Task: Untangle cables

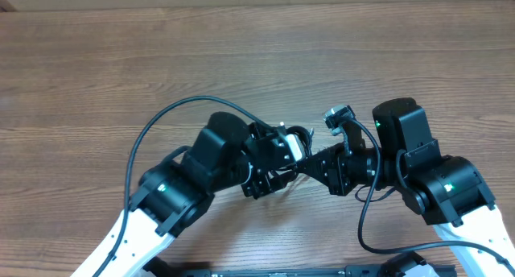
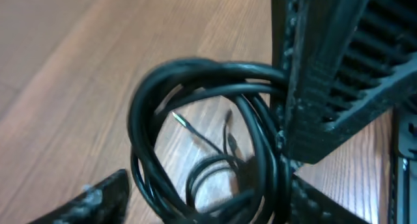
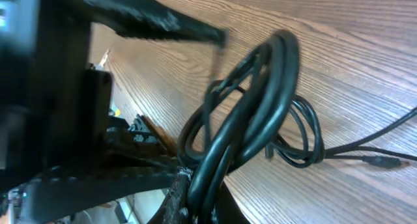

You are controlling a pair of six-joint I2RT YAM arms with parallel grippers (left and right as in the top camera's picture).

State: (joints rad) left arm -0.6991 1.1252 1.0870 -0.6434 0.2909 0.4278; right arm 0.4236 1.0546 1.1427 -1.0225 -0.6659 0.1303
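Observation:
The cables [image 3: 260, 100] are a coil of thin black loops hanging well above the wooden table. My right gripper [image 3: 218, 198] is shut on the lower part of the coil, which is pinched between its fingers. One plug end [image 3: 381, 161] hangs in the air to the right. In the left wrist view the coil [image 2: 202, 120] fills the middle, with a silver tip [image 2: 179, 120] inside the loop. My left gripper [image 2: 208, 208] stands open around the coil's lower part, its left finger [image 2: 98, 201] apart from the strands. From overhead the left gripper [image 1: 278, 166] and right gripper [image 1: 320, 168] meet at mid-table, hiding most of the coil.
A thick black arm wire [image 1: 161, 120] arcs over the table to the left of the left arm. Another wire [image 1: 366, 221] loops below the right arm. The table's far edge [image 1: 257, 5] runs along the top.

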